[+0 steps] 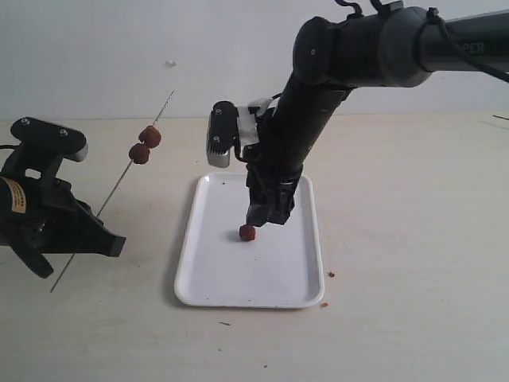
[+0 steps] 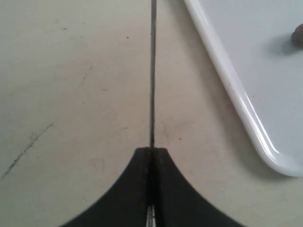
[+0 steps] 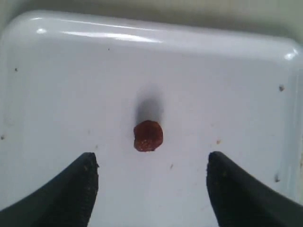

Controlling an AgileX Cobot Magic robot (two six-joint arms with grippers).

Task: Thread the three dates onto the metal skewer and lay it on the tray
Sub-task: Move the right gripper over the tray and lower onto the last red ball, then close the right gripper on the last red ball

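Right pincer (image 1: pixel 266 216) spread just above a loose date (image 1: pixel 248 232)
The right arm slopes steeply down from upper right over the tray (image 1: pixel 238 296), where that date lies. The left pincer (image 1: pixel 107 241), low over the worktop (image 1: pixel 413 239), is pressed together on the metal skewer (image 1: pixel 119 181), which slants upward carrying two dates (image 1: pixel 149 136).

Wide exterior view; close wrist views share the tray (image 2: pixel 265 71).

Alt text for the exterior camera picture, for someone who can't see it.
The right hand hangs open just above one date on a white tray. Left of the tray, the left hand grips a thin metal skewer, tilted upward, with two dates threaded on its upper part.
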